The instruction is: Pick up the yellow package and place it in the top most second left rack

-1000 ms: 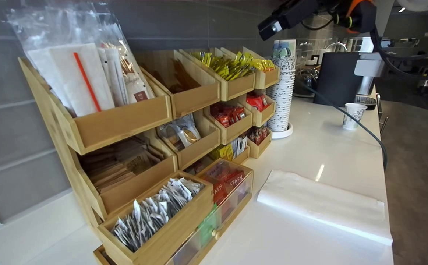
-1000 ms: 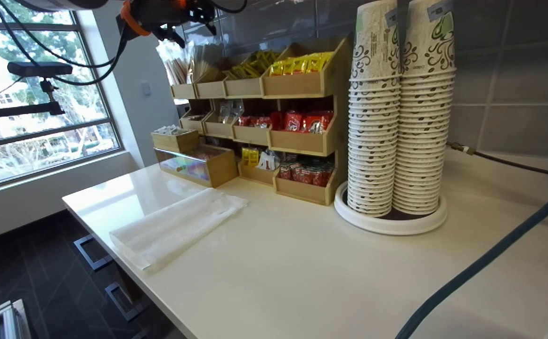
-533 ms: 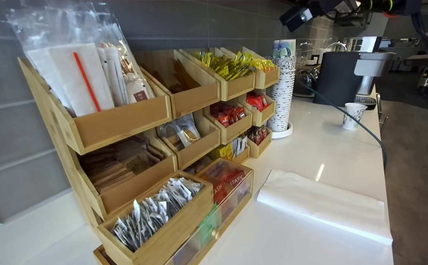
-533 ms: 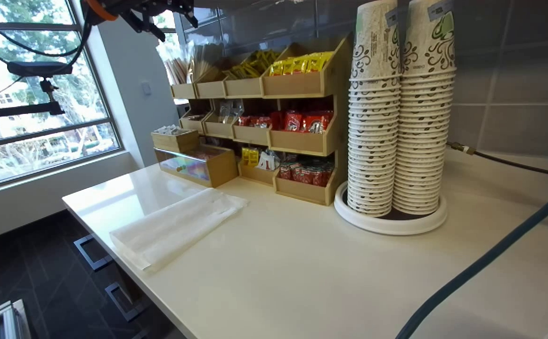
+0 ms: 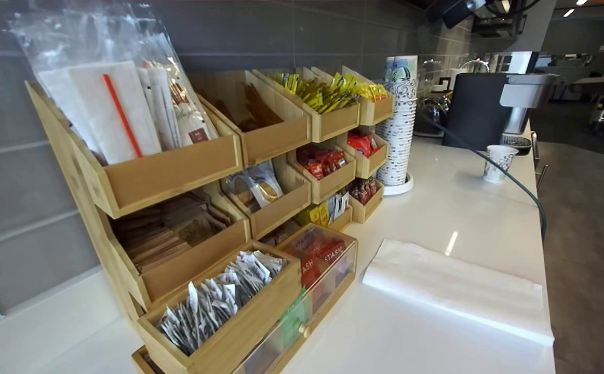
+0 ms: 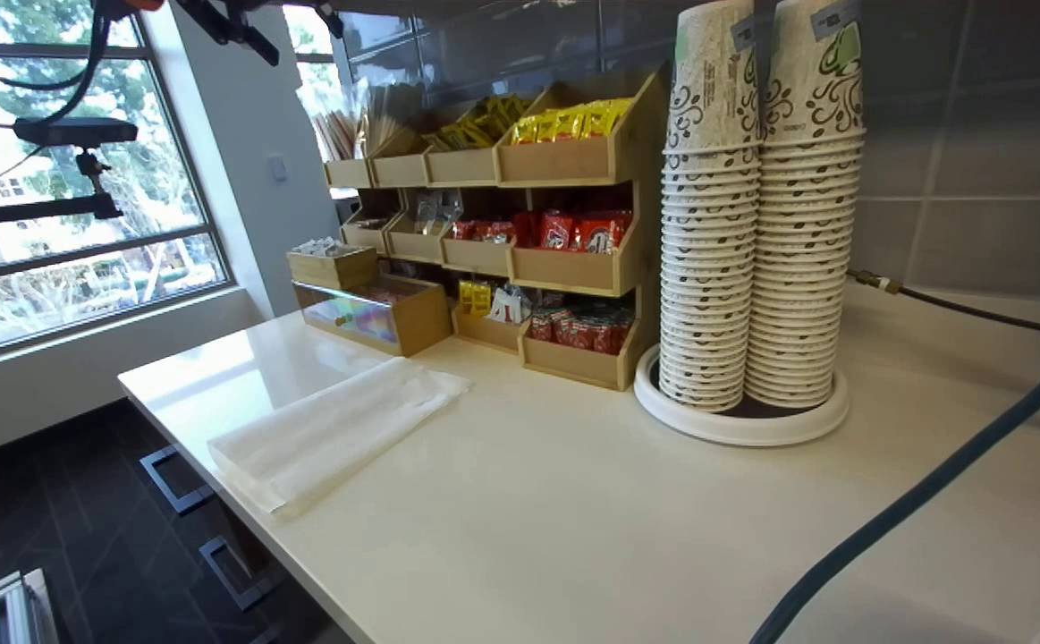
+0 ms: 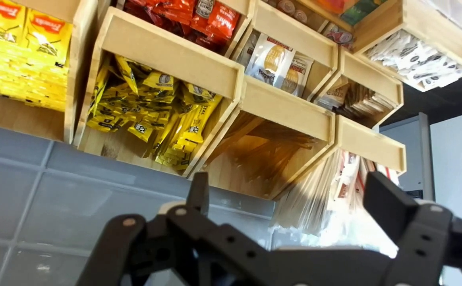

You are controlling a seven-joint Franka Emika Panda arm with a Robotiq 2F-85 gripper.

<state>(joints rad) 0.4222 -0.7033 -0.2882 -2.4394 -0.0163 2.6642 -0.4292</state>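
Yellow packets fill the two right bins of the rack's top row: loose yellow sticks and flat yellow packets. In the wrist view, the sticks and flat packets show at the left. More yellow packets sit in a bottom bin. I cannot tell which single packet is meant. The top second-left bin holds brown sticks; it shows in the wrist view too. My gripper is open, with nothing between its fingers, above the rack. In an exterior view the gripper is at the top edge.
A plastic bag of wrapped items stands high in the top left bin. Tall cup stacks stand beside the rack. A box of white packets is in front. A white towel and a hose lie on the counter.
The arm has moved up and away from the cup-stack end, toward the top left in an exterior view and partly out of frame. The gripper stays open. The rack contents look unchanged.
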